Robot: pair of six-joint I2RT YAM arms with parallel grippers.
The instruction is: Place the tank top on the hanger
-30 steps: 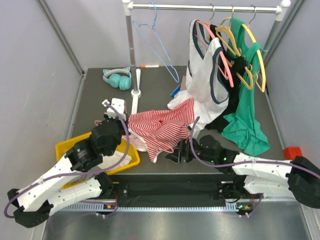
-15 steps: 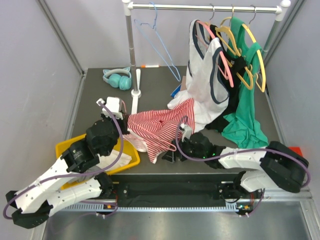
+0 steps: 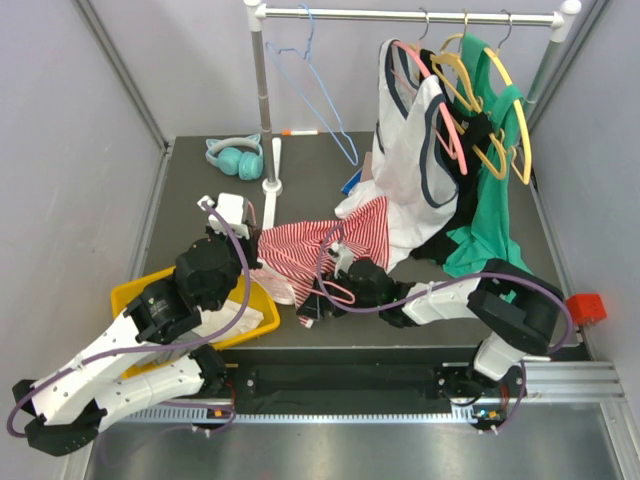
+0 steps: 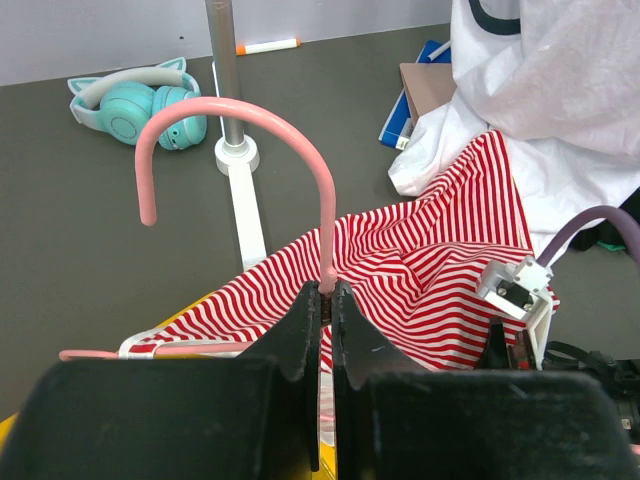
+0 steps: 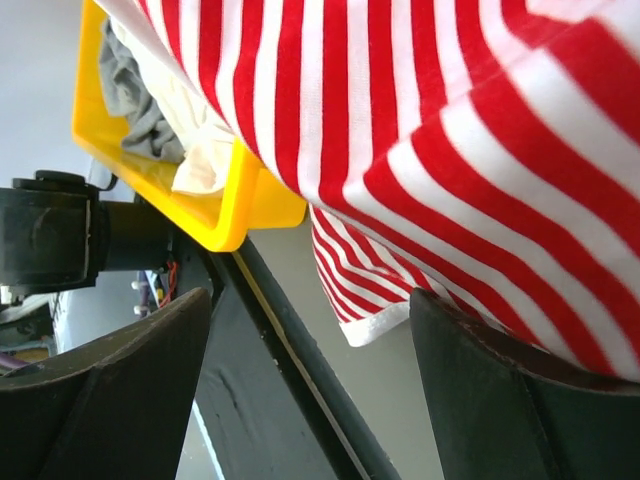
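Lower left of the overhead view, the left gripper (image 4: 325, 290) has its fingers clamped tight on the stem of the hanger (image 4: 235, 103), hook up, probably to steady the frame while cloth is worked over it. Beneath sits a yellow bin (image 3: 135, 292). Further back stand teal headphones (image 3: 235, 155) and the rack pole (image 3: 262, 100). At centre the tank top (image 3: 315, 250) lies crumpled on the surface, its left edge over the bin's rim. The right gripper (image 5: 310, 300) hovers with fingers spread wide, holding nothing, the striped hem between them, apparently lining up a pinch. At upper right the hanging white top (image 3: 415, 150) touches the stripes and could snag.
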